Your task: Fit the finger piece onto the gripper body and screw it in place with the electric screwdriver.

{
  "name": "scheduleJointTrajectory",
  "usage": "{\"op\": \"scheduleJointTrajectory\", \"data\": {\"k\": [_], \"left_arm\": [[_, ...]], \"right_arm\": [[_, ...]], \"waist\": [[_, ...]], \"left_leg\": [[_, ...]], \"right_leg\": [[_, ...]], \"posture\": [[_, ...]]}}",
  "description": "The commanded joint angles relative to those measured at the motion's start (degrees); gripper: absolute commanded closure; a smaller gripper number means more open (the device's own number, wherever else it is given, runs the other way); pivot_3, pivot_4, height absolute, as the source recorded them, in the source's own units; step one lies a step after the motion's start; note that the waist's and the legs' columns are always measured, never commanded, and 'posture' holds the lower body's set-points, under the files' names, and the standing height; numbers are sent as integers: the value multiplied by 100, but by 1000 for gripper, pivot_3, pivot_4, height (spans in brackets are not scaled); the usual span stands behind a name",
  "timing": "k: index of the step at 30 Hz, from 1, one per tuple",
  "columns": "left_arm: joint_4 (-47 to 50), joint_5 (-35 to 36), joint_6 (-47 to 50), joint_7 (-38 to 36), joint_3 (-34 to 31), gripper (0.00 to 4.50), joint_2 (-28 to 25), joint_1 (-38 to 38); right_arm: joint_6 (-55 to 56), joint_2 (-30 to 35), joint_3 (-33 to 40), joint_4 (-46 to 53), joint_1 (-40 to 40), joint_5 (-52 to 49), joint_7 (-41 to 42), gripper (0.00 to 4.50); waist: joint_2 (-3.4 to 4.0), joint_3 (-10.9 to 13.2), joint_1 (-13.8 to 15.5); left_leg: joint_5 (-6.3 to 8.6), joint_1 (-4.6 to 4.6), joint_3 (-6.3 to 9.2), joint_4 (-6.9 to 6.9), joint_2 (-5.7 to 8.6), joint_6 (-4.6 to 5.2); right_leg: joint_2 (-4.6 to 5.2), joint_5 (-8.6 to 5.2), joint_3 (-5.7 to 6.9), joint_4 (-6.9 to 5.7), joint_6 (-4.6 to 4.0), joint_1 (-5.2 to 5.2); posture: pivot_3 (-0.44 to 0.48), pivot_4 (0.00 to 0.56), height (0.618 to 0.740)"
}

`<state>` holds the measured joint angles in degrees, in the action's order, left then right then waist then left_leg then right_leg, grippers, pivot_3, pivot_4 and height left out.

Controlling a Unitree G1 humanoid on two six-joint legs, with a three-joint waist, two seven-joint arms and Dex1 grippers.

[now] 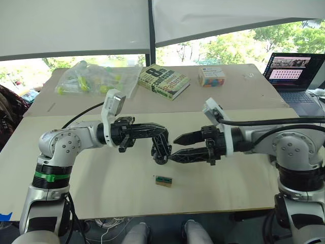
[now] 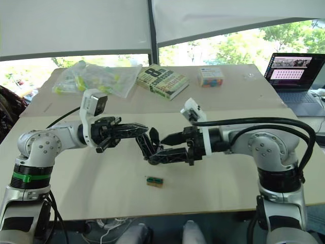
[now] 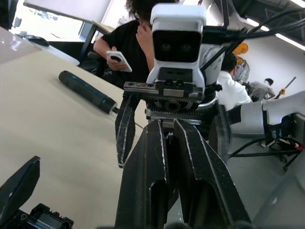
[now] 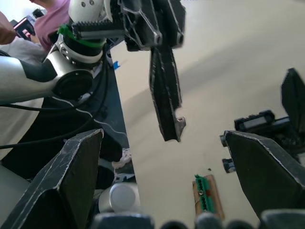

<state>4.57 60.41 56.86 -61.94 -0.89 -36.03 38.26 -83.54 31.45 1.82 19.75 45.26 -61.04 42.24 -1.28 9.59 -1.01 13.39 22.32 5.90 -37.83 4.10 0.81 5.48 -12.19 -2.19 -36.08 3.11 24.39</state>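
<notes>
The gripper body (image 4: 255,125), a small black blocky part, sits near the middle of the tabletop (image 1: 101,188), between my two grippers. A black pointed wedge, apparently another finger, stands right against it; I cannot tell whether it is seated. My left gripper (image 1: 166,133) reaches in from the left with its fingers closed on the finger piece, holding it up above the tabletop. My right gripper (image 1: 174,148) faces it from the right, spread wide, its open mouth pointing at the finger piece and holding nothing.

The screwdriver (image 3: 88,90) lies flat on the tabletop, well apart from the gripper body, on my right arm's side. A tiny tan-and-green block (image 1: 163,181) lies nearer to me than the grippers.

Farther back are a book (image 1: 163,81), a clear bag (image 1: 94,79) of yellow-green bits and a small colourful box (image 1: 212,77). An open laptop (image 1: 294,73) stands at the far right. Beyond the tabletop, a seated person (image 3: 119,43) holds a phone.
</notes>
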Motion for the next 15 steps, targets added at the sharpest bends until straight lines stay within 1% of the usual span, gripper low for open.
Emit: {"op": "scheduleJointTrajectory", "data": {"k": [1, 11, 15], "left_arm": [[241, -61, -5, -132, 25, 4500, 20, 44], [466, -176, 57, -192, 121, 4500, 93, -135], [496, -161, 98, -193, 135, 4500, 126, -142]], "right_arm": [[-221, -119, 105, 54, 237, -315, -188, 18], [-553, -190, -80, 84, 345, -588, -324, 18], [-589, -316, -127, 58, 319, -623, -478, 18]], "waist": [[0, 0, 10], [0, 0, 9], [0, 0, 1]], "left_leg": [[0, 2, 0, 0, 0, 0], [0, 5, 0, 0, 2, 0], [0, 4, 0, 0, 2, 0]], "right_leg": [[0, 0, 0, 0, 0, 3], [2, 0, 0, -1, 1, 6], [2, 0, 0, -2, 0, 7]], "posture": [[0, 150, 737], [0, 150, 737], [0, 150, 737]]}}
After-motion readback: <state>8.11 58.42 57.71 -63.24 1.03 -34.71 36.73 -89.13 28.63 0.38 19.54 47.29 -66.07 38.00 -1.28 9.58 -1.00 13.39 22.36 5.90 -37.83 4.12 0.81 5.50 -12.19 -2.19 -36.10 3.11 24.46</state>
